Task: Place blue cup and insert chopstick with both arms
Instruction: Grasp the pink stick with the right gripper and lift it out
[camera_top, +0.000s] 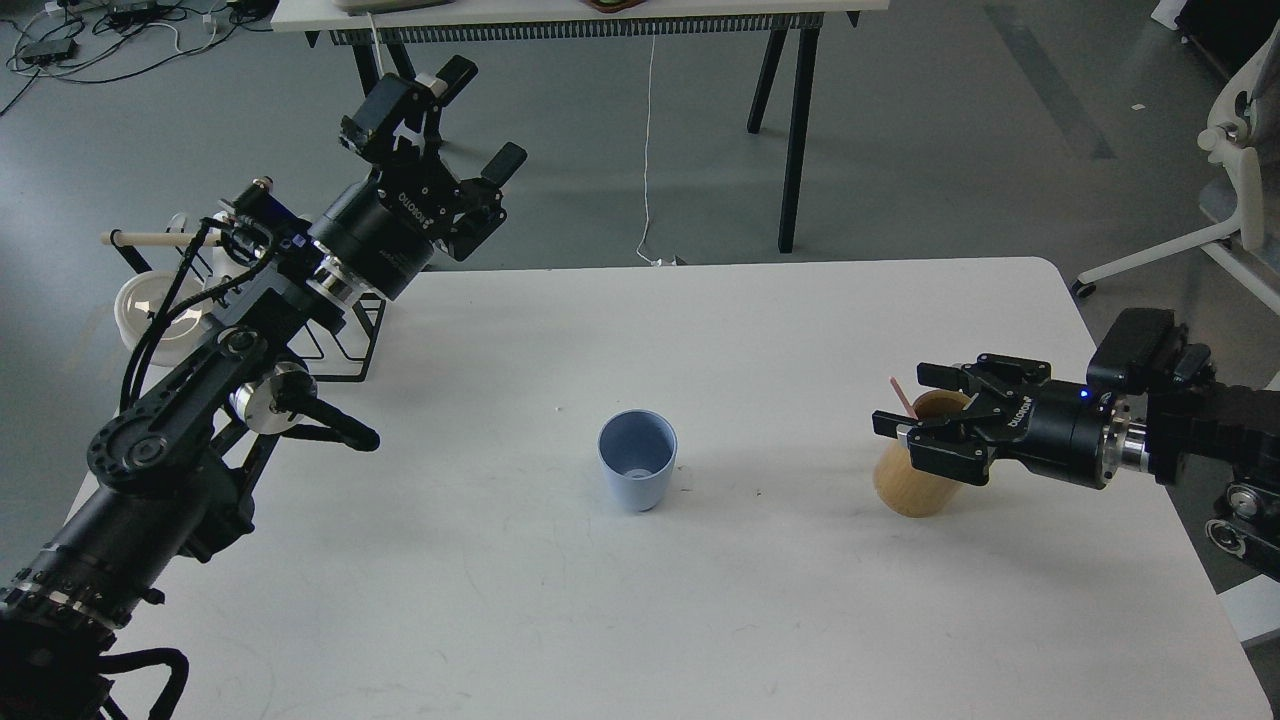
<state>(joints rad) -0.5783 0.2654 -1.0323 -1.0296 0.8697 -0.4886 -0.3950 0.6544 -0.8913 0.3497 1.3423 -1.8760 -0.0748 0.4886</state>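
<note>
The pale blue cup (637, 472) stands upright and empty near the middle of the white table (640, 600). A pink chopstick (903, 398) leans out of the tan wooden cylinder (915, 478) at the right. My right gripper (908, 397) is open, its fingers on either side of the chopstick over the cylinder's mouth. My left gripper (480, 118) is open and empty, raised high beyond the table's back left corner, far from the cup.
A black wire rack (335, 345) with a pale wooden dowel (155, 239) stands at the table's back left, with a white bowl (160, 305) beside it. Another table (560, 15) stands behind. An office chair (1235, 160) is at the far right.
</note>
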